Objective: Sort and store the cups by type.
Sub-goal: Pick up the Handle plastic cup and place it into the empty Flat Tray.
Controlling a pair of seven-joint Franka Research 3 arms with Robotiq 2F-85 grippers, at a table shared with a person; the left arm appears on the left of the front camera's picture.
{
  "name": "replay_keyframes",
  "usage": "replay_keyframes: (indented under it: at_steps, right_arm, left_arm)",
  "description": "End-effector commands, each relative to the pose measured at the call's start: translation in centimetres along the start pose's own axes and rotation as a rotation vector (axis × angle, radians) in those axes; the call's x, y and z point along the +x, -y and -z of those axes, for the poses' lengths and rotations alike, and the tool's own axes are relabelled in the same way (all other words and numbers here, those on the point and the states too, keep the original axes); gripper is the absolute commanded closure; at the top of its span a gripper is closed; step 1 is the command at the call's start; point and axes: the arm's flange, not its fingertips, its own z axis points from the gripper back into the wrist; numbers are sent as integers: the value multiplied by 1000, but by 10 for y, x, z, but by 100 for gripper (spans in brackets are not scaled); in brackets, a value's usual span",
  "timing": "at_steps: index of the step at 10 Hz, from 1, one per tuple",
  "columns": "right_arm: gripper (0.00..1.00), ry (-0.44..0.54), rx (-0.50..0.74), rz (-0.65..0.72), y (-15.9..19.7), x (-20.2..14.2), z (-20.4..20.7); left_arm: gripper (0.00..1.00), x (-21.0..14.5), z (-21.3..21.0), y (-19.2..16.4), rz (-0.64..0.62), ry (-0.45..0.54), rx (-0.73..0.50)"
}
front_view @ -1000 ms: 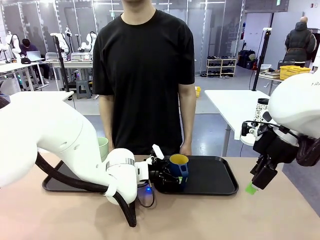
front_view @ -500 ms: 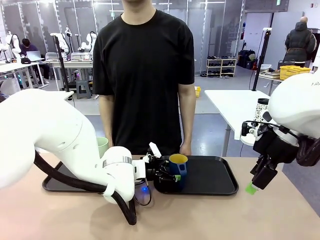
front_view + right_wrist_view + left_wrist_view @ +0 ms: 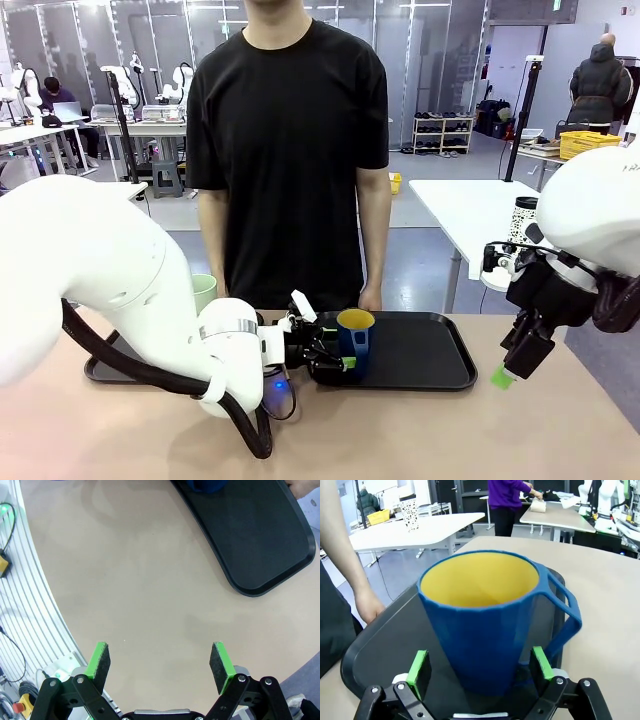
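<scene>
Fixed front camera, two downward-angled wrist cameras

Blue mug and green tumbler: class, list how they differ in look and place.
The blue mug is dark with a yellow inside and a handle; the green tumbler is pale and shows no handle. The mug stands on the right tray; the tumbler stands farther left, behind the left arm. Both stand upright.
</scene>
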Motion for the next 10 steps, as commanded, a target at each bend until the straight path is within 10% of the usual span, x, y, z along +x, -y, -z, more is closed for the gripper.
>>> replay_keyframes:
  at_steps: [1,10]
  right_arm:
    - [0,2,-9,9,-1,-1,2]
    - [0,2,-9,9,-1,-1,2]
  left_arm:
    - [0,-9,-19,24,24,10,42]
    - [0,5,-88,51,32,-61,36]
